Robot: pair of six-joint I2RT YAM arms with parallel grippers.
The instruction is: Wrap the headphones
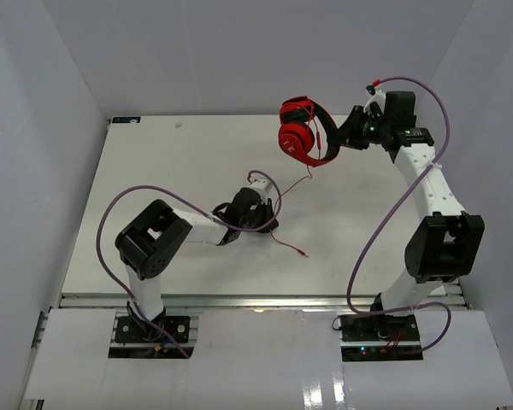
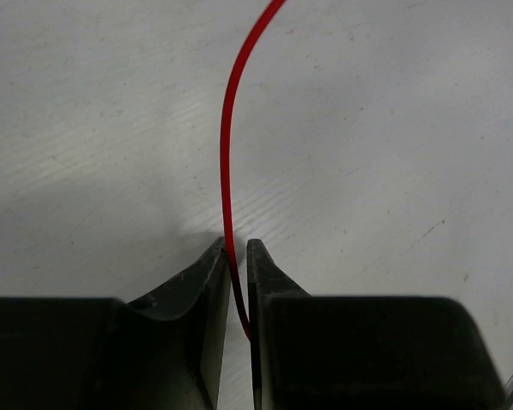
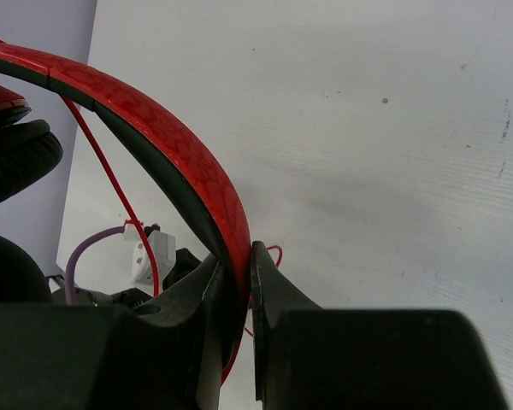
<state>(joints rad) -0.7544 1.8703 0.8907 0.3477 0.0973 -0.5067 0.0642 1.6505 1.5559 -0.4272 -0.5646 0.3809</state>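
**A:** How far along are we with the wrap?

**B:** Barely started, I'd say. My right gripper (image 3: pixel 237 252) is clamped on the headband (image 3: pixel 171 137). It holds the headphones (image 1: pixel 303 132) over the far right part of the table (image 1: pixel 154 171), apparently clear of its surface. The cord (image 2: pixel 225 154) hangs loose from them and trails down to the middle of the table. I see some of it round the headphones already.

**A:** And your left?

**B:** My left gripper (image 2: pixel 236 248) is down at the middle of the table with the cord running between its fingers. They stand very close on either side of it. Whether they already bite on it, I cannot tell. The plug end lies on the table just past it, toward the near edge.

**A:** So what's left?

**B:** The rest of the winding, by my reckoning: get a firm hold on the cord, carry it round the headphones, then tuck the end.

**A:** Any box or pouch to put them in?

**B:** None that I can see.
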